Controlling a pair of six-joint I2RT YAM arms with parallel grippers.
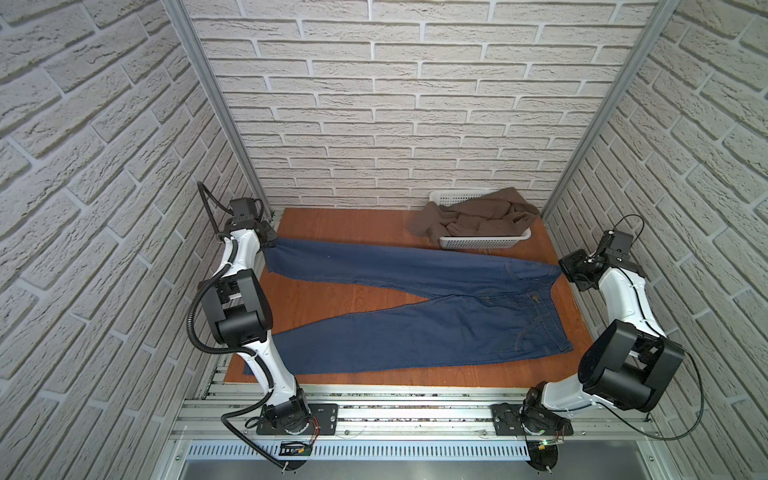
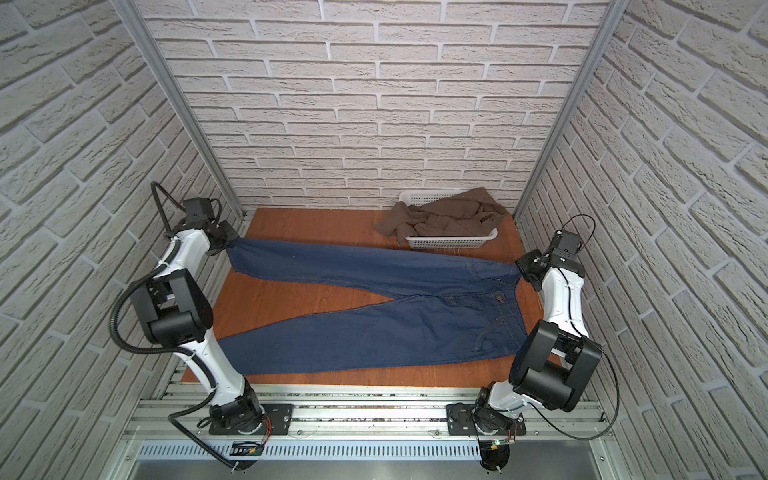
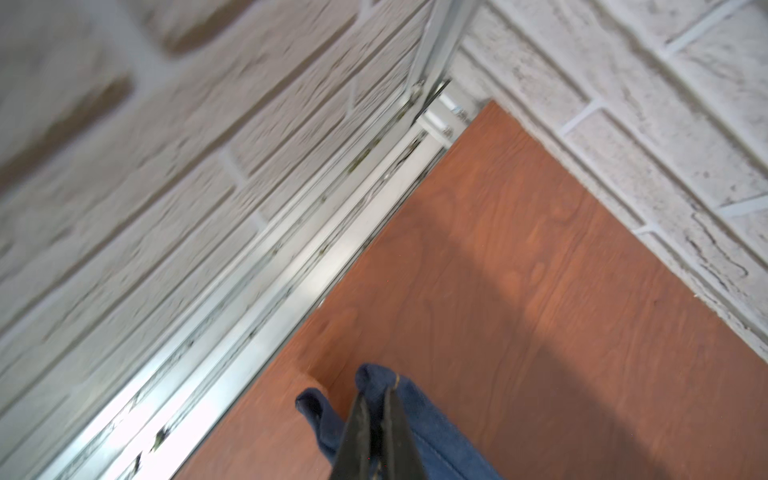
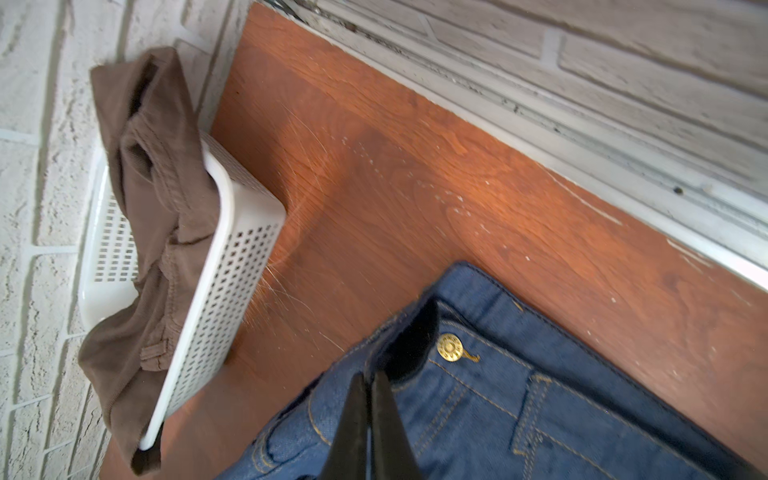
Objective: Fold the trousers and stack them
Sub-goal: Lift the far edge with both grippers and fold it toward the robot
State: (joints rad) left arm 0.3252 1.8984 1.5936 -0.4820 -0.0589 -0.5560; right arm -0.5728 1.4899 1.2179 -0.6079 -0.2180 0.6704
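Jeans [image 1: 415,332] lie only partly on the desk [image 1: 332,220], left gripper [image 3: 376,409] pinching a leg hem [image 3: 309,401], right gripper [image 4: 368,384] pinching the waistband [image 4: 482,291].

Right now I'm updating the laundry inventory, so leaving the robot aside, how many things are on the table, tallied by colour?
Blue: 1, the trousers
Brown: 1, the crumpled garment
White: 1, the basket
Total: 3
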